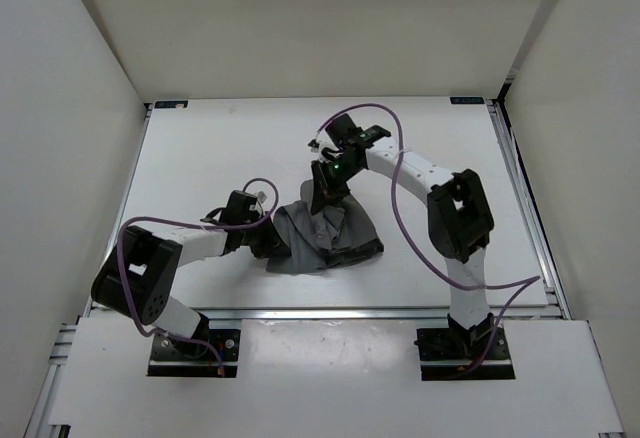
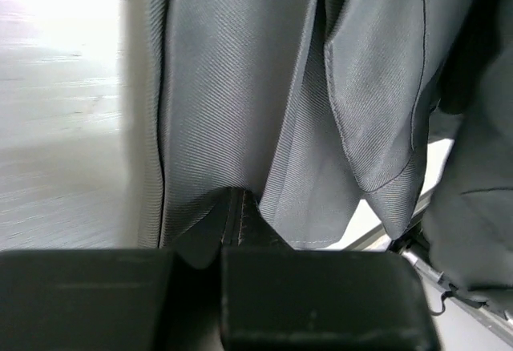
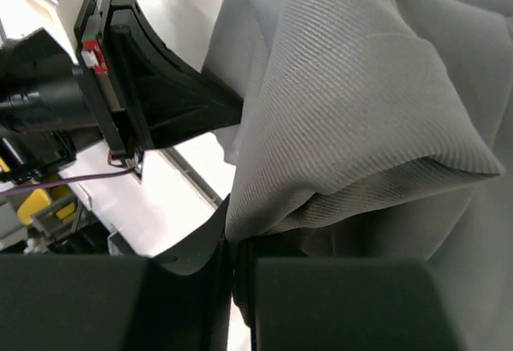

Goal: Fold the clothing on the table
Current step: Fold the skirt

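The skirt point(image 1: 330, 236), bunched in the middle of the table point(image 1: 200, 148), looks thin, limp and slippery, best held by its hem; left jaws and right jaws each pinch a fold

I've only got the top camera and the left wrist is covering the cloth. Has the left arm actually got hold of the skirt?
Observer: Yes. Its wrist view shows the left gripper with its jaws shut on a pinched ridge of the skirt.
Operator: And the right one?
Observer: The right gripper is shut on the fabric too, with a thick rolled fold bulging just above its jaws.
Operator: How near are the two grips?
Observer: Near. The right wrist view shows the left gripper holding the edge of the same bunch, with white table showing behind.
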Controlling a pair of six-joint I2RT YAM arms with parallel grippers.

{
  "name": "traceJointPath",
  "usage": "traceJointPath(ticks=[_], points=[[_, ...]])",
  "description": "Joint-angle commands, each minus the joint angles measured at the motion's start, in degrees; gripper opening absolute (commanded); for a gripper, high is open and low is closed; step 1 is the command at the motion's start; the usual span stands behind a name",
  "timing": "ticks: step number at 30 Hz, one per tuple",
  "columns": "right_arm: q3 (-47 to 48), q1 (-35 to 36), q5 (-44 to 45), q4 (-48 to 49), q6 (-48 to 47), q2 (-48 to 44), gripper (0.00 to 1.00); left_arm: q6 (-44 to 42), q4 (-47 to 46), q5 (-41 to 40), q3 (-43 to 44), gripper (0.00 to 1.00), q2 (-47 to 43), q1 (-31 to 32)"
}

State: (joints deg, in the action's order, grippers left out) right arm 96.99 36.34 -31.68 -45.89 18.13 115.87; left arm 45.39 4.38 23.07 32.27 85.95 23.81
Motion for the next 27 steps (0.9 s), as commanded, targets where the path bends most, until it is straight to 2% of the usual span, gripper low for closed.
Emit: traceJointPath(ticks=[1, 2, 3, 5, 9, 12, 15, 17, 18, 19, 21, 23, 27], points=[[6.18, 1.01, -4.52, -1.31, 0.77, 3.2, 0.04, -0.22, 0.53, -0.57, -1.59, 0.0, -2.19, -1.05], [7.24, 1.19, -5.4, -1.31, 0.85, 4.35, 0.26, -0.38, 0.28, -0.74, -1.95, 0.0, -2.63, -1.48], [7.68, 1.19, -12.98, 2.26, 1.38, 5.4, 0.52, -0.82, 0.54, -1.09, -1.34, 0.0, -3.15, -2.53], [7.86, 1.45, -15.75, 4.56, 2.08, 5.07, 0.59, -1.52, 1.15, -1.01, -1.33, 0.0, -3.51, -3.24], [7.16, 0.14, -23.84, 11.33, 4.36, 0.51, 0.61, -3.63, 5.01, -0.57, -0.2, 0.0, -6.49, -10.35], [1.48, -2.49, -28.6, 18.52, 8.39, -5.82, 0.57, -6.87, 10.72, -1.96, 3.75, 0.0, -9.92, -15.8], [-6.36, -7.23, -25.56, 22.51, 10.96, -12.5, 0.42, -10.57, 17.23, -5.3, 8.93, 0.0, -13.34, -18.1], [-11.71, -9.69, -21.33, 22.07, 10.09, -16.02, 0.18, -11.28, 19.0, -2.71, 11.67, 0.0, -14.66, -18.28], [-12.26, -11.45, -19.66, 20.68, 9.82, -16.03, 0.13, -10.76, 18.39, 0.71, 13.85, 0.0, -14.85, -18.19], [-13.74, -11.99, -19.39, 19.01, 9.47, -16.03, 0.03, -9.71, 16.55, 3.01, 14.91, 0.0, -15.2, -17.41], [-14.63, -13.92, -18.16, 16.55, 7.8, -13.85, 0.0, -6.39, 9.28, 11.87, 17.03, 0.0, -14.15, -14.51], [-14.9, -14.45, -17.45, 15.83, 6.22, -12.17, 0.0, -1.98, 3.04, 15.93, 16.6, 0.0, -11.96, -11.61], [-17.87, -14.45, -19.46, 20.9, 7.27, -6.9, 0.0, 2.41, -7.59, 13.41, 12.22, 0.0, -5.82, -5.63]])
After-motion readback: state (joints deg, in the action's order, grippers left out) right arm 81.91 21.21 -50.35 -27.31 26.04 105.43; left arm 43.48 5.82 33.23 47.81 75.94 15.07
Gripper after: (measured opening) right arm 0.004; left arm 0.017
